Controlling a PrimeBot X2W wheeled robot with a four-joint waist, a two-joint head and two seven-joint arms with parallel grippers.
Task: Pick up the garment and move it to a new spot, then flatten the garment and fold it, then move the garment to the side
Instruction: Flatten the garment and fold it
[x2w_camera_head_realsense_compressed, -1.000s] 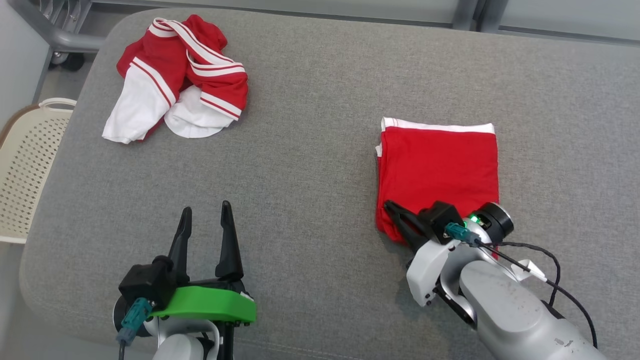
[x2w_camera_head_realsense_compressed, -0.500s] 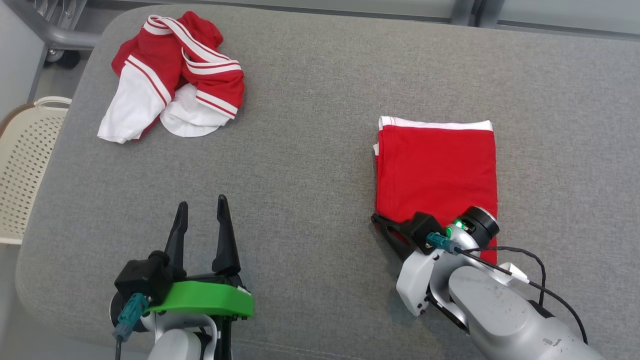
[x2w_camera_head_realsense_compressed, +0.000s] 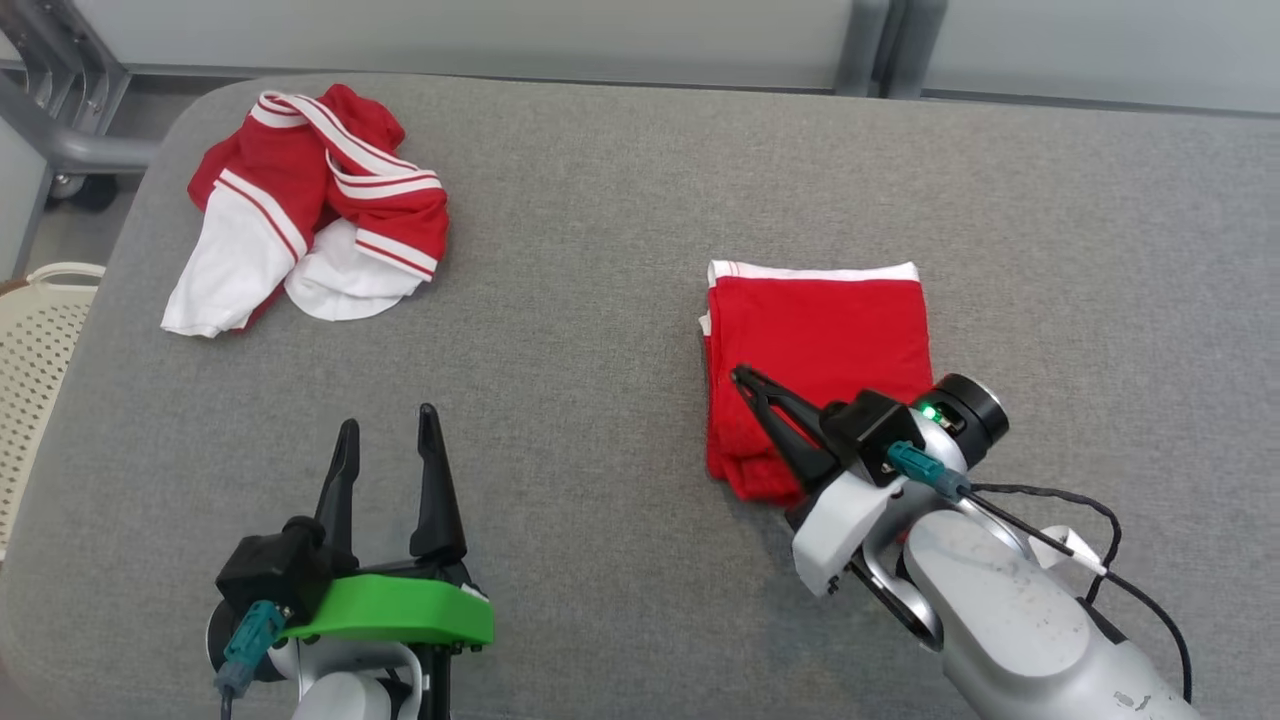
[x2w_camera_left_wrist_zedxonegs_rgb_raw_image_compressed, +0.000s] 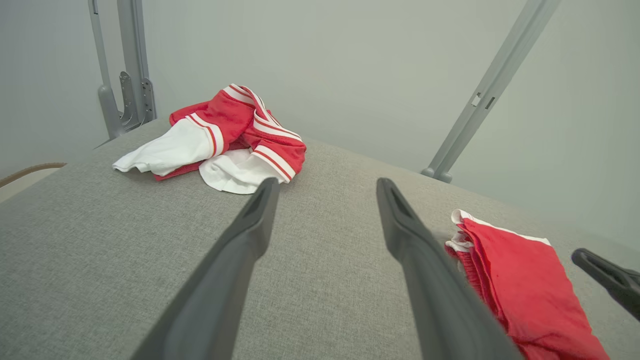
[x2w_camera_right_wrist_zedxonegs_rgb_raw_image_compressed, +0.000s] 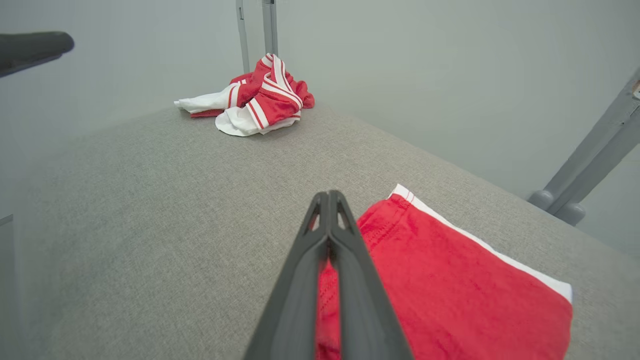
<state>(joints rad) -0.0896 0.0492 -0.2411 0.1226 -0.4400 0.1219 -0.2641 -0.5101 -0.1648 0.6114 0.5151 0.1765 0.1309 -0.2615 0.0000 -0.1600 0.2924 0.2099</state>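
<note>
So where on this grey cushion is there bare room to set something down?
Bare: the middle strip between the crumpled red-and-white garment and the folded red garment, and the right side of the grey fabric cushion, beyond the folded one. Crowded: the far-left corner, and the folded garment's near edge, where the right pincer lies.

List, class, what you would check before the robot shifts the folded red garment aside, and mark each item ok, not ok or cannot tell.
1. Right gripper shut over the folded garment: ok.
2. Cloth actually pinched: cannot tell.
3. Left gripper open, apart from both garments: ok.
4. Crumpled garment far from the folded one: ok.
5. Bare cushion right of the folded garment: ok.
</note>
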